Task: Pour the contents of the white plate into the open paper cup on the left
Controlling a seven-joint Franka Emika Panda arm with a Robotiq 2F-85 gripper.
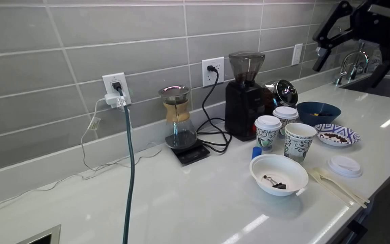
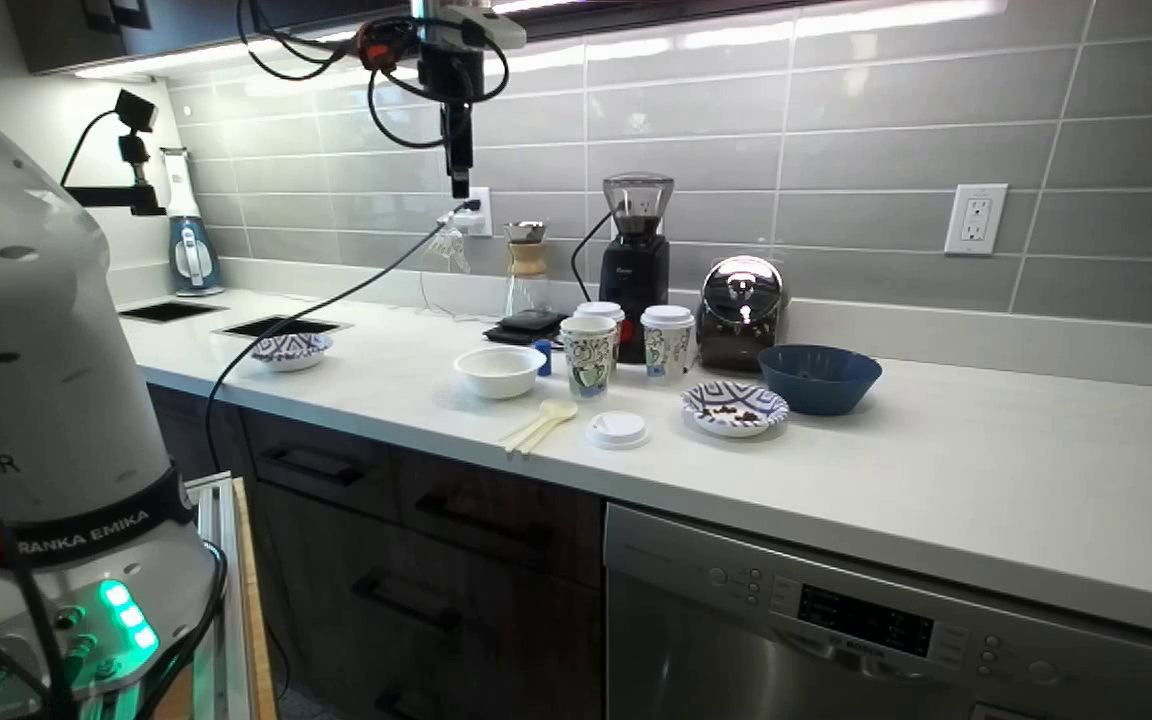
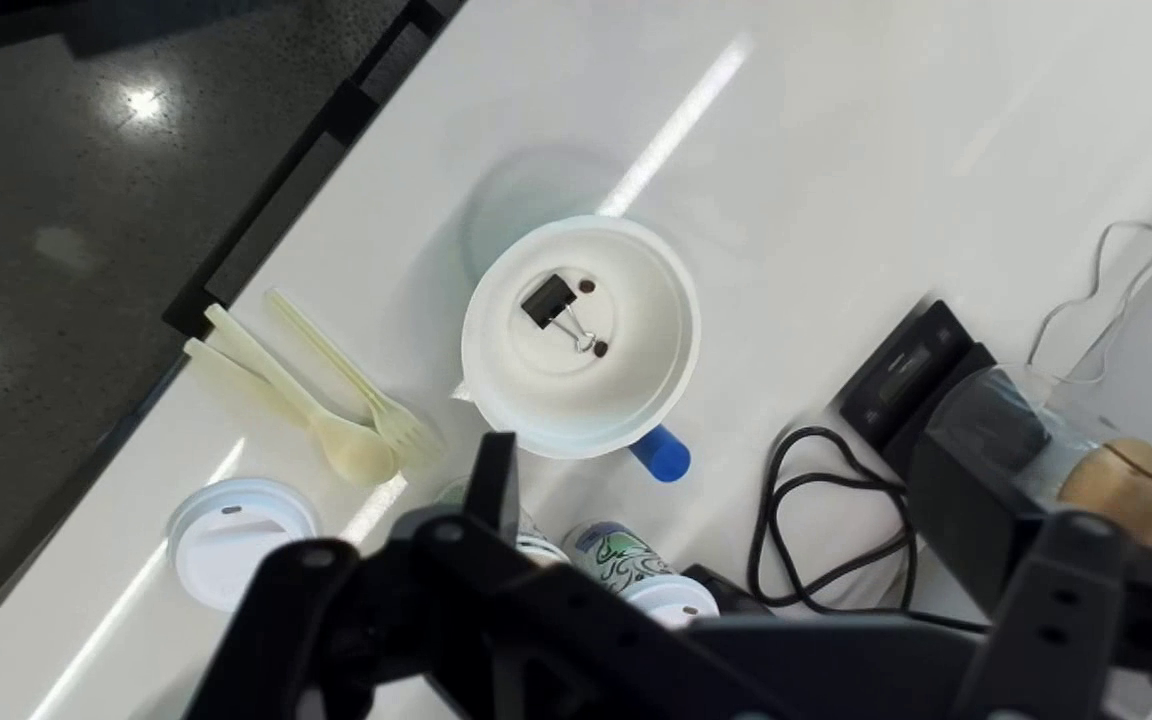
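1. Long, glossy white countertop (image 1: 188, 203), carrying everything below.
2. Plain white round bowl (image 1: 283, 166), a short blue cylinder (image 1: 256, 152) just beside it.
3. Open patterned paper cup (image 1: 296, 149), near two white-lidded patterned paper cups (image 1: 268, 132).
4. Shallow, round, blue-patterned white plate (image 1: 347, 132), near a solid dark blue bowl (image 1: 317, 119).
5. Round white lid (image 1: 345, 166), near a cream-coloured fork (image 3: 391, 415) and spoon (image 3: 356, 448).
6. Flat black scale (image 1: 191, 156) and upright black coffee grinder (image 1: 244, 108).

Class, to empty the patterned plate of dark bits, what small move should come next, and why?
Probably move the end effector towards that patterned plate: the dark bits lie in it, while the open jaws hang empty, away from it.
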